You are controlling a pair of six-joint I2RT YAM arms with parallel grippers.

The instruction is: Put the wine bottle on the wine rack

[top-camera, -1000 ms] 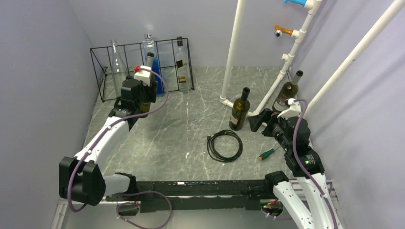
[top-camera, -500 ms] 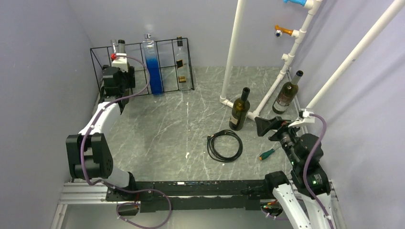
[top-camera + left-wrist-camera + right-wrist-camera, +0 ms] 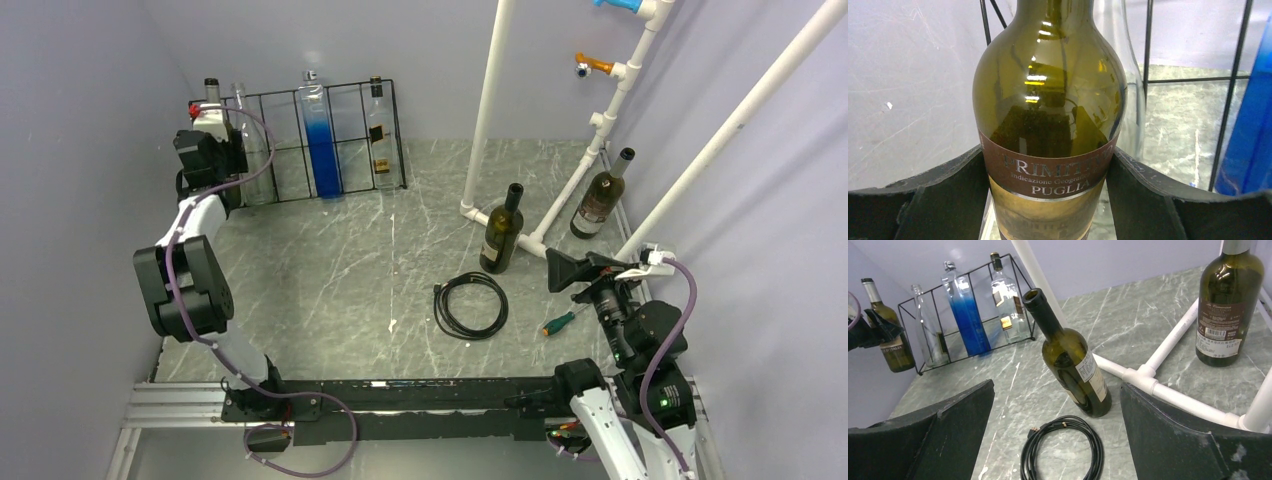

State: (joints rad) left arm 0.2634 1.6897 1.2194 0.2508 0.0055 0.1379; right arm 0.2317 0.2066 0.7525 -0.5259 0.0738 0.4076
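The grey marbled tabletop (image 3: 330,260) carries a low black wire rack (image 3: 300,145) at its far left. A white pipe frame (image 3: 1170,342) stands far right. Beside its pipes are an uncorked dark green glass bottle (image 3: 501,232) and a second dark bottle (image 3: 597,200), with a coiled black cable (image 3: 471,305) and a green-handled screwdriver (image 3: 558,322) nearer.

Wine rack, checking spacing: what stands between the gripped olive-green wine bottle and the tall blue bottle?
A clear glass bottle, in the black wire rack; right wrist view.

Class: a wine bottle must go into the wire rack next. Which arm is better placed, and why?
Left. The left gripper is shut on the Primitivo bottle at the left end of the wine rack; the right gripper hangs open, far from it.
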